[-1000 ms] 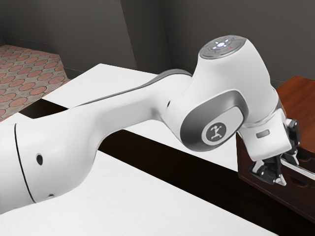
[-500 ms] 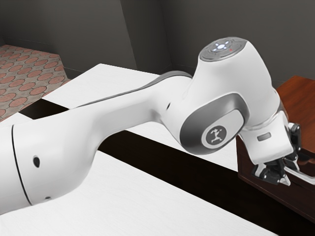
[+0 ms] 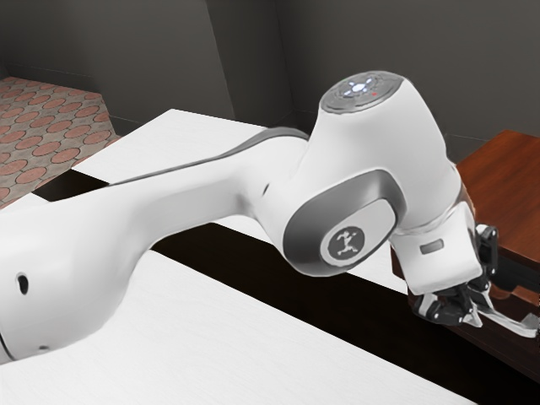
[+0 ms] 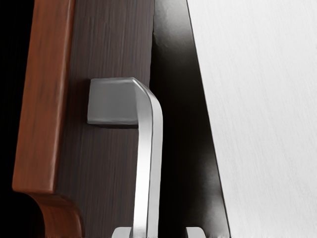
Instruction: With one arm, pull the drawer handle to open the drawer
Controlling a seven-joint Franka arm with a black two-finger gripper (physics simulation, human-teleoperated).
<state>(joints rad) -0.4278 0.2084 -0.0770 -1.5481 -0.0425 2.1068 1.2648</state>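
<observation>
At the exterior view's lower right the gripper (image 3: pixel 466 314) straddles the stiff, smooth metal drawer handle (image 4: pixel 148 163) on the dark wooden drawer front (image 4: pixel 109 49), its 2 fingers (image 4: pixel 122 232) slightly apart with a gap on 1 side, so a firm mid-bar hold probably stops slipping.

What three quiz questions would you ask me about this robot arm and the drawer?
1. True or false: the drawer front is dark wood.
2. What colour is the table? A white, B green, C blue.
3. Fill in: the hand is down at the drawer's silver ____.
Key: 1 true; 2 A; 3 handle.
</observation>
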